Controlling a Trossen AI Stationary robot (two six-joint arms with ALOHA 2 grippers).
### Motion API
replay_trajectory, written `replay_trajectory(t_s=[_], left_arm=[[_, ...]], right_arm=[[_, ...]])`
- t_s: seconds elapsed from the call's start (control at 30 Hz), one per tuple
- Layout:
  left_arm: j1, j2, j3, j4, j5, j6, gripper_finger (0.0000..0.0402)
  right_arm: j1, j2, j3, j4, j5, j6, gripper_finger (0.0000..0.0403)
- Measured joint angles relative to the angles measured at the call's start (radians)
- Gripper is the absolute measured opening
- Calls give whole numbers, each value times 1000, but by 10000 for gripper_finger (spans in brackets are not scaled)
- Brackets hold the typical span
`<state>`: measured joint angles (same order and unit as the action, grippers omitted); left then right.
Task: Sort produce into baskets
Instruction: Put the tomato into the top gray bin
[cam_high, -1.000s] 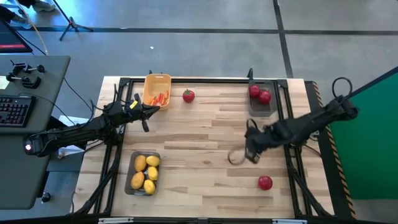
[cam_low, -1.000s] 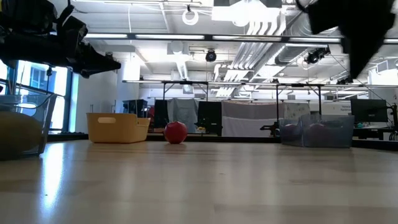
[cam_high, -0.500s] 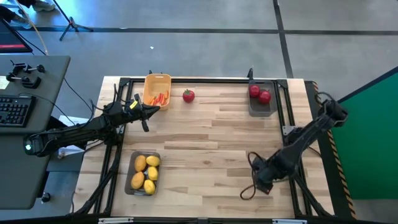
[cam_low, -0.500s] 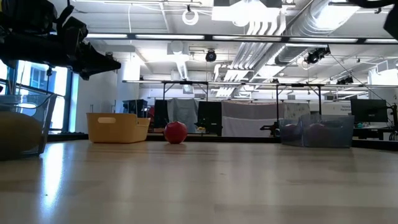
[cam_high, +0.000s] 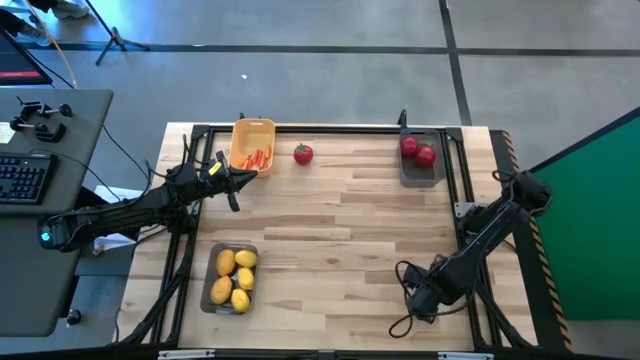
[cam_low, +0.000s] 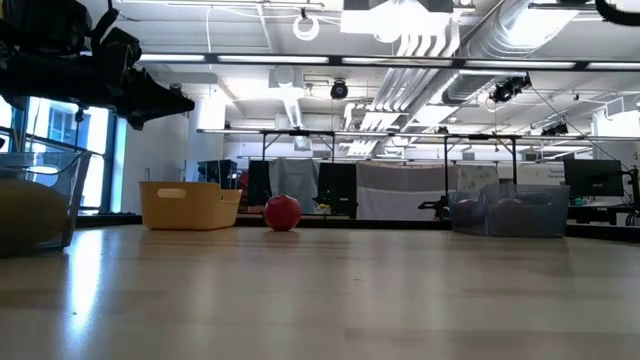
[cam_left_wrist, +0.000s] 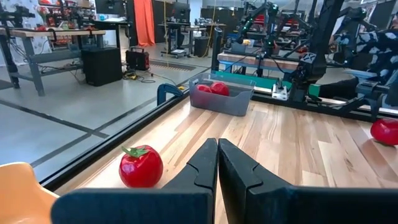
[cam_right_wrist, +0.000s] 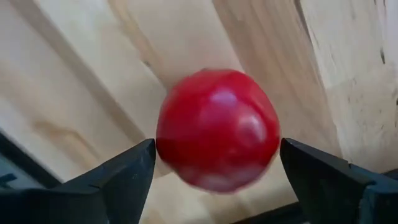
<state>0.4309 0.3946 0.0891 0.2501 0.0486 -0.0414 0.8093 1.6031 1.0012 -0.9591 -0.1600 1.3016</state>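
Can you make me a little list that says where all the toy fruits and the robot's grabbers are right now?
lemons: five, in the grey tray at the table's near left
carrot pieces: in the yellow-orange basket at the far left
red fruits in tray: two, in the far-right grey tray
loose red fruit: on the table beside the basket
another red fruit: between the right gripper's open fingers
right gripper: low at the table's near right
left gripper: shut, empty, waiting by the basket
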Motion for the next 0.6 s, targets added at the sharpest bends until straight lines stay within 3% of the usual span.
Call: replay_trajectory(t_s=[0.33,0.6], left_arm=[[0,0,0,-2,-1,0,0],[0,0,0,-3,-6,-10,0]], right_arm=[[-2,60,0,23,-21,-24,331],[-25,58,0,27,-66,-46,282]])
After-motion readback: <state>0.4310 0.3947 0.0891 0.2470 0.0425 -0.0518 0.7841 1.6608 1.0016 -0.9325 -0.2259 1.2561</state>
